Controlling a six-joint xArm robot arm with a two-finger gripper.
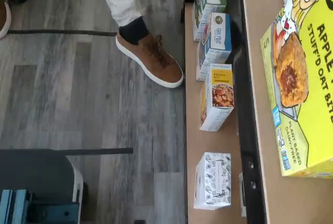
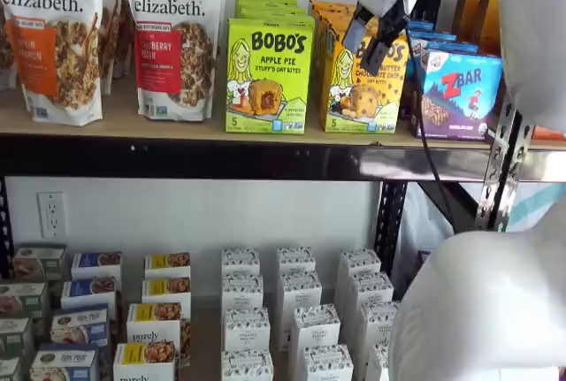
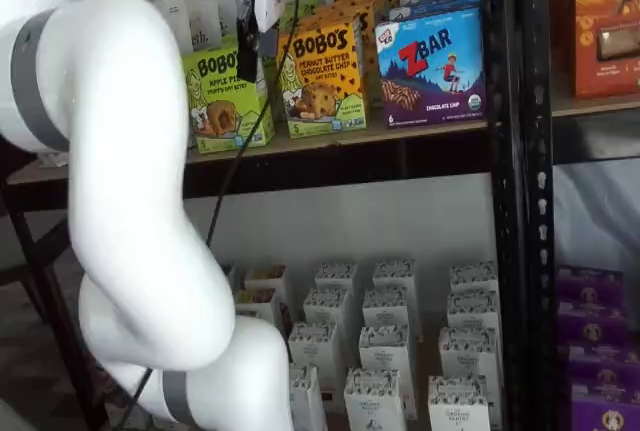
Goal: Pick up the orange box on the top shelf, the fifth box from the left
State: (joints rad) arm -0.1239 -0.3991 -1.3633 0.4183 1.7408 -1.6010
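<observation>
The orange box [image 2: 358, 89] stands upright on the top shelf [image 2: 177, 126] between a lime-green box and a blue box, and it also shows in a shelf view [image 3: 325, 81]. My gripper [image 2: 363, 52] hangs in front of the box's upper face, its two black fingers apart with the carton showing in the gap. In a shelf view the gripper [image 3: 246, 51] is side-on, just left of the box's front. The wrist view shows the shelf board [image 1: 260, 141] but not the orange box.
A lime-green Apple Pie box [image 2: 265, 72] stands left of the orange box and shows in the wrist view [image 1: 302, 78]. A ZBar box [image 2: 460, 89] stands right. Granola bags [image 2: 172, 36] are further left. Small white boxes [image 2: 292, 310] fill the lower shelf. A person's brown shoe [image 1: 151, 57] is on the floor.
</observation>
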